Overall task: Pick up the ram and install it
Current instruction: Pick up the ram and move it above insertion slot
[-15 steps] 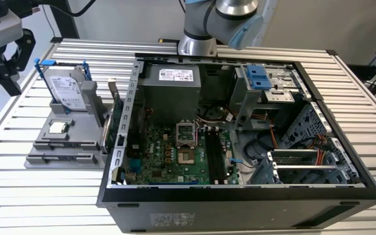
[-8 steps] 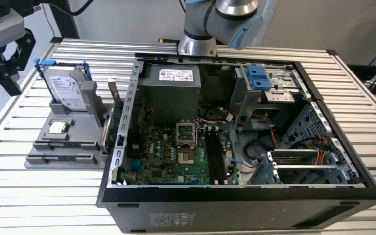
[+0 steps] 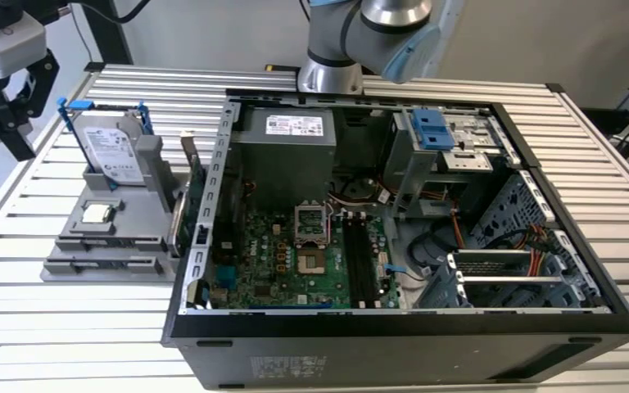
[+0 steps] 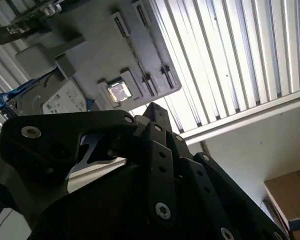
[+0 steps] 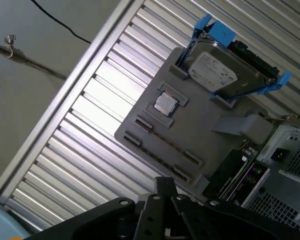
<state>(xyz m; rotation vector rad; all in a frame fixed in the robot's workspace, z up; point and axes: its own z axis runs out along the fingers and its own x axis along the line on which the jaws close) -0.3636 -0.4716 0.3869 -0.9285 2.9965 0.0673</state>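
Open computer case (image 3: 402, 332) lies on its side on the slatted table (image 3: 74, 327). Inside it:
- green motherboard (image 3: 282, 254) with black memory slots (image 3: 364, 262)
- gray power supply (image 3: 292, 143)
- blue bracket (image 3: 432, 131) on the drive bay
- loose cables (image 3: 478, 233)

Gray holder (image 3: 85, 246) (image 5: 205, 135) sits just beside the case, on the exterior view's left. It carries:
- a hard drive (image 3: 112, 143) (image 5: 215, 72) (image 4: 60, 102) with blue rails, propped tilted at its far end
- a square processor chip (image 3: 97, 213) (image 5: 165, 104) (image 4: 119, 92) lying flat in a recess
- long slots with end clips at the near end

The ram (image 3: 180, 217) (image 5: 235, 175) looks to be the thin dark sticks standing on edge in the holder's long slots.

Labels: one white label each on the hard drive and the power supply, and a sticker on the case's near wall. All print is too small to read.

The gripper (image 3: 14, 139) (image 5: 165, 184) (image 4: 154, 111) hangs over the table edge at the exterior view's left. It is beyond the holder, well apart from the ram and touching nothing. In both wrist views its fingers look pressed together with nothing pinched. The arm (image 3: 369, 33) rises behind the case.
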